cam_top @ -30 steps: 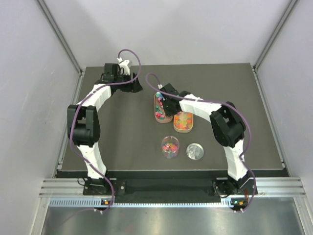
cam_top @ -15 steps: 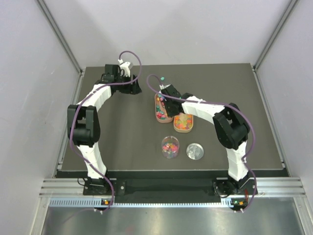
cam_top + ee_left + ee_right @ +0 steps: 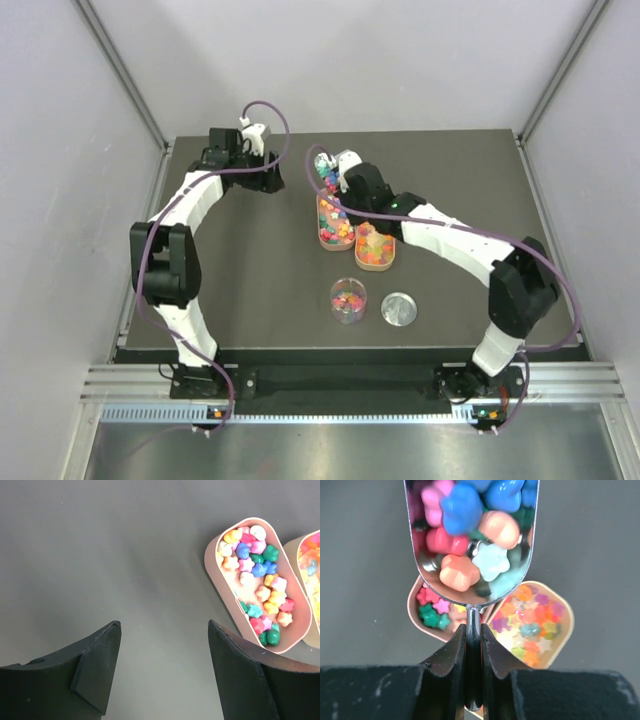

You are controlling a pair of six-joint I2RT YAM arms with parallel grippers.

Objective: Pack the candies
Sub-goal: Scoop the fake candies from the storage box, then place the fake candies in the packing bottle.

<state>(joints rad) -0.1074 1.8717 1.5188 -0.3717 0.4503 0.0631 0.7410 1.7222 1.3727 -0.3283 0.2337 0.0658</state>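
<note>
The candies (image 3: 257,575) are small bright stars and blobs lying in a pink oval tray (image 3: 212,555) (image 3: 318,222). A second tray (image 3: 560,630) (image 3: 375,266) beside it holds paler, translucent ones. My right gripper (image 3: 473,630) (image 3: 347,181) is shut on the thin handle of a metal scoop (image 3: 472,587) (image 3: 326,172). The scoop is heaped with candies and hangs above the far end of the pink tray. My left gripper (image 3: 165,625) (image 3: 273,181) stands open over bare mat to the left of the pink tray, with nothing between its fingers.
A clear round jar (image 3: 347,300) partly filled with candies stands in front of the trays, its metal lid (image 3: 399,309) lying flat to its right. The dark mat (image 3: 240,270) ends at grey walls on the left, right and back.
The right arm has stretched forward and lifted the scoop out of the pink tray, now loaded with candies and further back. The left gripper has hardly moved.
</note>
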